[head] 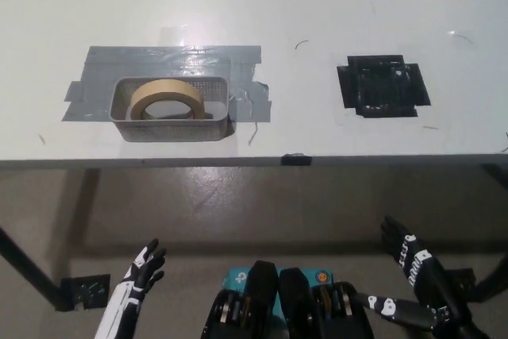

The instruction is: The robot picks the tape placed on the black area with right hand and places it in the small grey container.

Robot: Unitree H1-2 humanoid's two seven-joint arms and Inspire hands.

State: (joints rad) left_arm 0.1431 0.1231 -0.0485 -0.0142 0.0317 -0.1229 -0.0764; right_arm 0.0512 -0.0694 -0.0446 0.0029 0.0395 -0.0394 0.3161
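We see the tape [164,99] lying inside the small grey container [171,127], leaning against its left and back walls, so by our judgement the placing is done. The black area [383,86] on the table [317,5] carries nothing. Our black right hand [413,271] hangs below the table edge at the lower right, fingers spread and holding nothing. Our white left hand [136,275] rests at the lower left, fingers apart and equally empty.

Little can go wrong from here, we think: the roll sits tilted rather than flat, so a knock to the table could shift it, though the walls should keep it in. A raised right arm could catch the table edge above it.

Both wrists run off the bottom of the frame. We cannot tell how the container is fixed beyond the grey tape patch [171,63] around it
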